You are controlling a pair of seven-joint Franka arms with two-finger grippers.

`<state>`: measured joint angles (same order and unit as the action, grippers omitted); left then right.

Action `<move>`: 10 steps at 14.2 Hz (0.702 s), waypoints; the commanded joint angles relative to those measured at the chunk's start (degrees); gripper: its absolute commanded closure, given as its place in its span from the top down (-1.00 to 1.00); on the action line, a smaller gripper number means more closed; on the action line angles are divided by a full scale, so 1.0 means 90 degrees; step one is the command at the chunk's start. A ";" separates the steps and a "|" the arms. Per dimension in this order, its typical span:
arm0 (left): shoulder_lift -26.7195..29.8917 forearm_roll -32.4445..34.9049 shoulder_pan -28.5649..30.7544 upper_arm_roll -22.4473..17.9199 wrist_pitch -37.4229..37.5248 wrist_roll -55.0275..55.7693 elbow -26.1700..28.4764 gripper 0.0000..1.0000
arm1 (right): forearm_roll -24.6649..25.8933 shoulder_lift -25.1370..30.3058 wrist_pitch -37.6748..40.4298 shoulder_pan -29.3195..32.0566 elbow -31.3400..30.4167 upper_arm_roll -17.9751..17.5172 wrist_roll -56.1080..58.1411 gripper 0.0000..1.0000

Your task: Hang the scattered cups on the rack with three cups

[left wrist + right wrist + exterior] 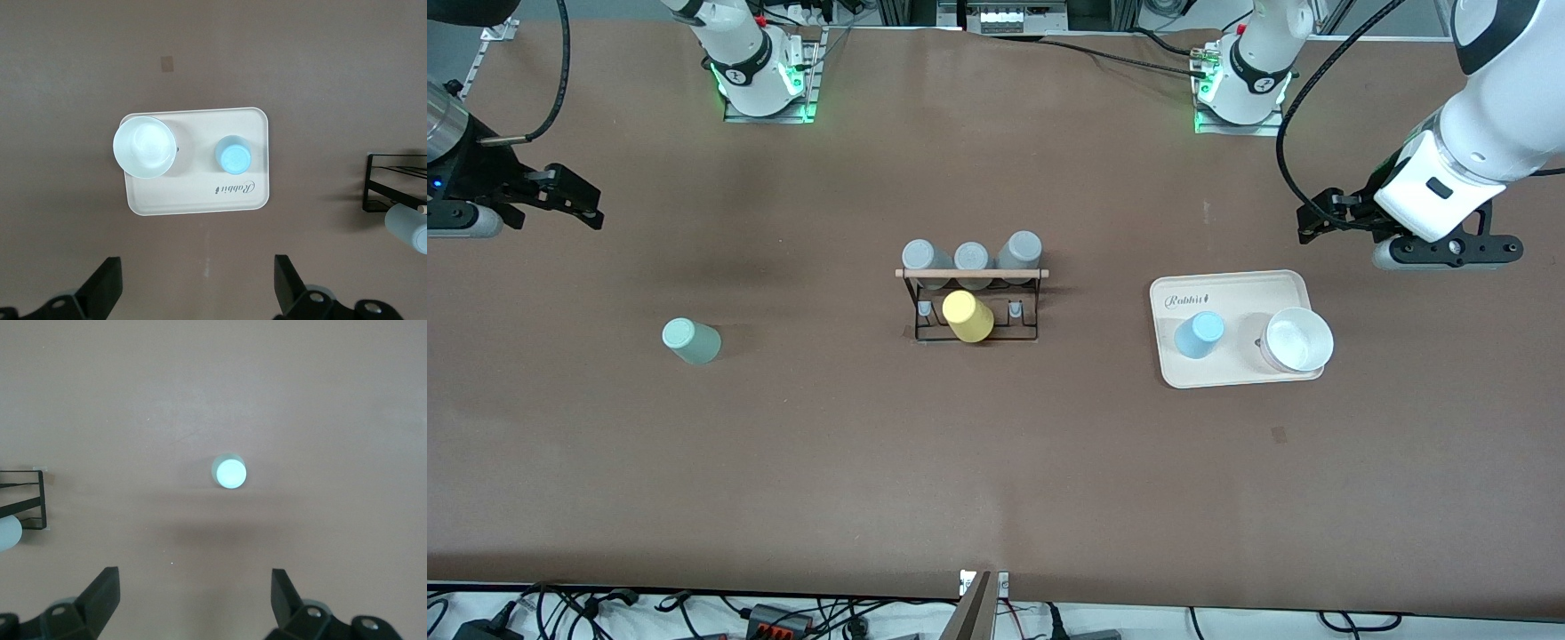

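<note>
A pale mint-green cup [691,340] stands on the bare table toward the right arm's end; it also shows in the right wrist view [229,473]. A pale sky-blue cup [1199,335] stands on a cream tray [1232,378] toward the left arm's end, and shows in the left wrist view [233,155]. The black wire rack [971,302] with its wooden dowel stands mid-table. It holds three grey cups [971,256] and a yellow cup [967,316]. My left gripper [1309,222] [197,283] is open and empty, up over the table beside the tray. My right gripper [594,209] [193,593] is open and empty, up over the table's right-arm end.
A wider white bowl [1298,340] sits on the tray beside the blue cup, also in the left wrist view [145,147]. The rack's edge shows in both wrist views [393,187] [27,500]. Brown table lies between the rack and each cup.
</note>
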<state>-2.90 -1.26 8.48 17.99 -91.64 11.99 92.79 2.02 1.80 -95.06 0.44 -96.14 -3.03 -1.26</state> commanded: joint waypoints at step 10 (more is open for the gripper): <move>-0.0477 -0.0123 0.0015 -0.0046 -0.0188 -0.0121 -0.0076 1.00 | 0.0088 -0.0200 0.0250 -0.0039 0.0390 0.0014 -0.0045 1.00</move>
<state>-4.02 -1.27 8.50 17.95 -92.26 11.99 92.86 2.50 0.51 -94.38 0.21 -94.33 -2.93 -1.28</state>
